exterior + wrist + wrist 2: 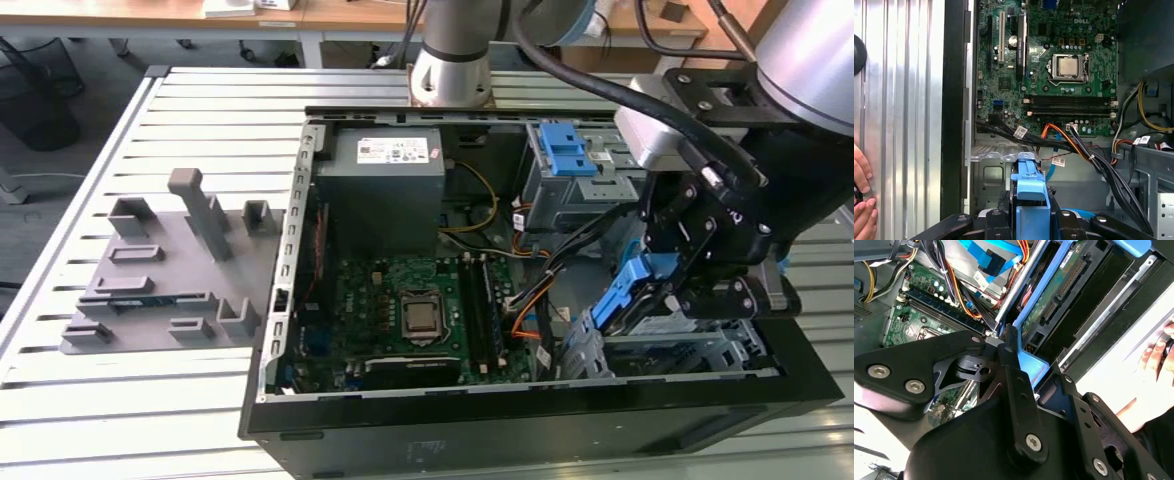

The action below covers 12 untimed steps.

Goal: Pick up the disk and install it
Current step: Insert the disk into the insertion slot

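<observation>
Since the jaws have closed from both sides on the blue bracket point(1029, 192), the gripper point(1029, 220) is clamped on the disk point(618, 303). It carries the disk on edge and tilted rather than flat. In the second wrist view the disk's green circuit-board face point(1054, 295) and its connector end are turned away from the motherboard. That slant looks chosen to line the disk up with the grey metal bay point(681, 350), which sits at the case's front corner on the exterior view's right. The disk hangs at the bay's mouth, close above its rails, and by my judgement is not yet seated.

Orange, black and blue cables point(1074, 145) run just beside the bay, so there is little room on that side. Beyond them the motherboard point(407, 300) lies flat on the case floor. The power supply point(387, 175) fills the far corner, and a drive cage with a blue-latched tray point(567, 150) stands along the far edge.

The case stands open-side-up on the bench point(80, 400). A grey fixture point(167, 270) rests near the bench's edge on the exterior view's left. A person's hand point(861, 192) rests on the bench slats outside the case wall, clear of the arm.
</observation>
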Available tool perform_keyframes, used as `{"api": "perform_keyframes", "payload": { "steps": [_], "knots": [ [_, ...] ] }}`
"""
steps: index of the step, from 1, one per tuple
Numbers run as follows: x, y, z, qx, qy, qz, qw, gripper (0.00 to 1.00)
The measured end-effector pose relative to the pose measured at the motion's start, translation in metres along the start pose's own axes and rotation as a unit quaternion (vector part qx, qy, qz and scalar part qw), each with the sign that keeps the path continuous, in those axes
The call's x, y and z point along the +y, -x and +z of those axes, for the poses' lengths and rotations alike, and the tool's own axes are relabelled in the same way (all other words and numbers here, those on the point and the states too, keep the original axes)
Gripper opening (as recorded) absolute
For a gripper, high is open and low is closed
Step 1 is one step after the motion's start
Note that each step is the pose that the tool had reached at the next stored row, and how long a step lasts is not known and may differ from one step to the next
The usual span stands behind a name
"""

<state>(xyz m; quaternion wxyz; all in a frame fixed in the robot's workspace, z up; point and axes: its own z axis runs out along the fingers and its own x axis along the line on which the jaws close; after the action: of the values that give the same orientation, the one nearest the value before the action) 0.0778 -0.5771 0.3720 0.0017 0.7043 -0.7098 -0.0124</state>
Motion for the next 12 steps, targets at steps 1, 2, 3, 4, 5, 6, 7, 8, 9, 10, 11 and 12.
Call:
{"api": "perform_keyframes", "payload": {
  "steps": [1, 2, 3, 4, 5, 6, 7, 8, 9, 10, 11, 12],
  "knots": [
    [0.0, -0.0002, 0.0009, -0.0001, 0.0, 0.0, 1.0, 0.36],
    [0.0, -0.0004, 0.0019, -0.0003, 0.0001, 0.0, 1.0, 0.36],
    [-0.0001, -0.0006, 0.0028, -0.0004, 0.0, 0.0, 1.0, 0.36],
    [-0.0001, -0.0007, 0.0037, -0.0005, 0.0, 0.0, 1.0, 0.36],
    [-0.0001, -0.0009, 0.0046, -0.0007, 0.0, 0.0, 1.0, 0.36],
    [-0.0001, -0.0011, 0.0055, -0.0009, 0.0, 0.0, 1.0, 0.36],
    [-0.0002, -0.0013, 0.0064, -0.0009, 0.0, 0.0, 1.0, 0.36],
    [-0.0002, -0.0014, 0.0073, -0.0011, 0.0, 0.0, 1.0, 0.36],
    [-0.0002, -0.0016, 0.0082, -0.0012, 0.0, 0.0, 1.0, 0.36],
    [-0.0002, -0.0018, 0.0093, -0.0014, 0.0, 0.0, 1.0, 0.36],
    [-0.0003, -0.0019, 0.0103, -0.0015, 0.0, 0.0, 1.0, 0.36],
    [-0.0003, -0.002, 0.0112, -0.0016, 0.0, 0.0, 1.0, 0.36]
  ]
}}
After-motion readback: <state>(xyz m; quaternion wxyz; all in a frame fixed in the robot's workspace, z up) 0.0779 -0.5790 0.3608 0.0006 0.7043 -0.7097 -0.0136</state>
